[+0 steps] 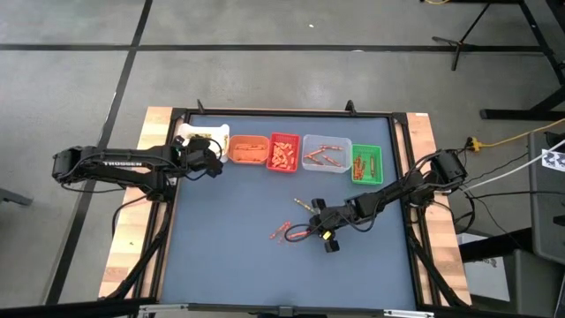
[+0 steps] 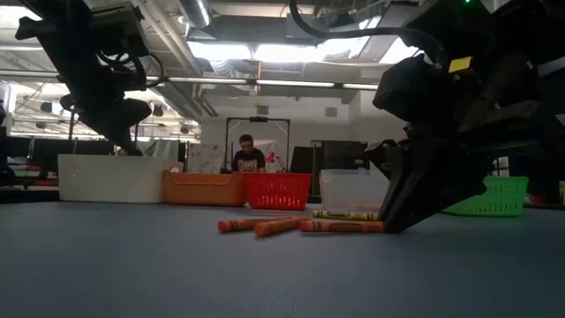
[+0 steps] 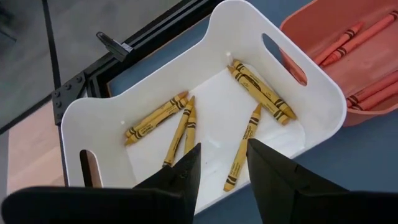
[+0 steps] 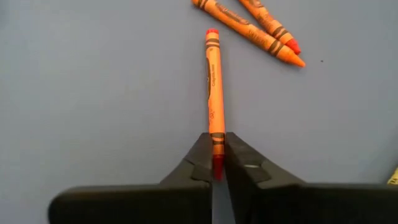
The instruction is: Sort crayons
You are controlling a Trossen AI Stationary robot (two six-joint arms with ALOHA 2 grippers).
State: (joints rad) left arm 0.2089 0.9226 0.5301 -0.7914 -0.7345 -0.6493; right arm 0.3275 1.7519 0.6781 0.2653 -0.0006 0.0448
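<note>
Right gripper (image 4: 217, 163) down on the blue table mat (image 1: 229, 256), fingers pinched shut on the near end of an orange-red crayon (image 4: 214, 93) that lies flat on the mat, pointing straight out from the fingertips. Two more orange crayons (image 4: 249, 25) lie just beyond its far tip, side by side and slanted, apart from it. In the low view a yellow crayon (image 2: 344, 215) lies just behind the gripped one, next to the gripper. In the high view this loose group sits in the mat's middle-right, well apart from the bin row along the far edge. Left gripper (image 3: 222, 163) hovers over the white bin (image 3: 311, 106) at the left end of the row, fingers narrowly apart, holding nothing; seven yellow crayons (image 3: 261, 93) lie in that bin. Next along: orange bin (image 1: 247, 150) with orange crayons, red bin (image 1: 284, 152), clear bin (image 1: 327, 155), green bin (image 1: 367, 163), each holding crayons. A person (image 2: 248, 155) shows far off in the room behind the table.
</note>
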